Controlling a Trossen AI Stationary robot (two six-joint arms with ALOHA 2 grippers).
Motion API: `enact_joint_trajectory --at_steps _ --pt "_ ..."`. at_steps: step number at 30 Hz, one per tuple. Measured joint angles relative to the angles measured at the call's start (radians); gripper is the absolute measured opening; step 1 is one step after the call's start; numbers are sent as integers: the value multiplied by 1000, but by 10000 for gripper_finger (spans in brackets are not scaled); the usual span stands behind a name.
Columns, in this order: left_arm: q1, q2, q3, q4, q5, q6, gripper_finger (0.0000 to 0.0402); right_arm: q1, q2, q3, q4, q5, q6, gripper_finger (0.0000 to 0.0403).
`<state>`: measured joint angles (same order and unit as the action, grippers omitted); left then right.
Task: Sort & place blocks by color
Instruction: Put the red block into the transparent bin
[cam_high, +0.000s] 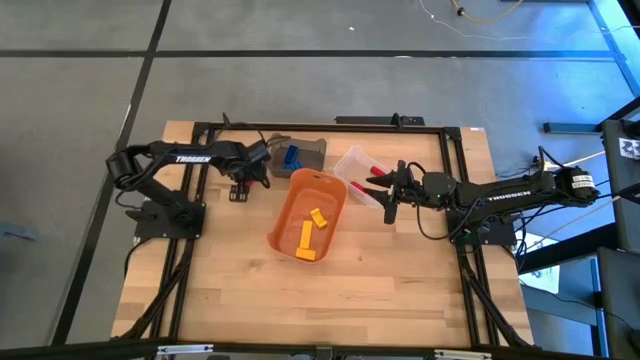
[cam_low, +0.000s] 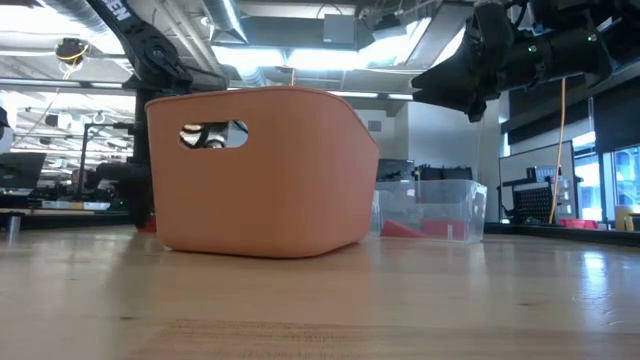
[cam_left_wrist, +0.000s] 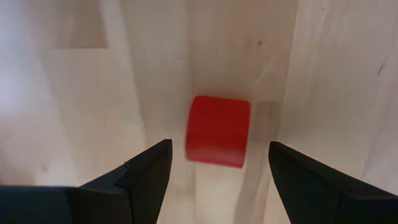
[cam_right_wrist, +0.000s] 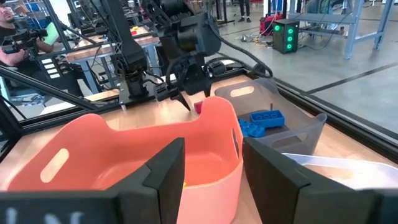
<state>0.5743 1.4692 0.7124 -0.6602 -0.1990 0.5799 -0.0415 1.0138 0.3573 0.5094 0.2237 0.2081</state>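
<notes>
A red block (cam_left_wrist: 217, 130) lies on the bare wood (cam_high: 240, 195) left of the orange tub (cam_high: 308, 212). My left gripper (cam_left_wrist: 219, 152) hangs over the block, pointing down, open, one finger on either side of it and not touching it; the right wrist view shows this gripper (cam_right_wrist: 185, 93) above the block (cam_right_wrist: 198, 107). Yellow blocks (cam_high: 310, 232) lie in the orange tub. Blue blocks (cam_high: 291, 156) lie in a grey bin (cam_high: 312, 150), red blocks (cam_high: 376, 172) in a clear bin (cam_high: 355, 165). My right gripper (cam_right_wrist: 211, 163) waits level, open, by the clear bin, nothing between its fingers.
The three bins stand close together at the table's far middle; the orange tub (cam_low: 260, 170) hides the part of the table behind it in the low view, with the clear bin (cam_low: 430, 210) to its right. Bare wood (cam_high: 330, 300) stretches along the near side. A black frame (cam_high: 200, 130) borders the table.
</notes>
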Motion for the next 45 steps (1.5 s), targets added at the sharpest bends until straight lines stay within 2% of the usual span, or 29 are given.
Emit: enact_joint_trajectory --at_steps 9,14,18,24,32,38,42,45 --pt "3 52 4 21 11 2 259 0 0 0 -4 0 0 163" --pt "3 53 2 21 -1 -49 254 0 0 0 -5 0 0 163" --pt "-3 54 1 20 -3 -74 220 0 0 0 -5 0 0 163" --pt "-6 54 0 15 15 -87 124 0 0 0 -5 0 1 163" --pt "-5 50 55 -72 27 -155 118 0 0 0 -6 0 1 163" --pt "-26 -57 168 -167 31 -190 118 0 0 0 -5 0 0 163" --pt "-55 -204 221 -160 37 -240 118 0 0 0 -6 0 -2 163" --pt "-91 -338 220 -84 63 -302 118 0 0 0 -5 0 -3 163"
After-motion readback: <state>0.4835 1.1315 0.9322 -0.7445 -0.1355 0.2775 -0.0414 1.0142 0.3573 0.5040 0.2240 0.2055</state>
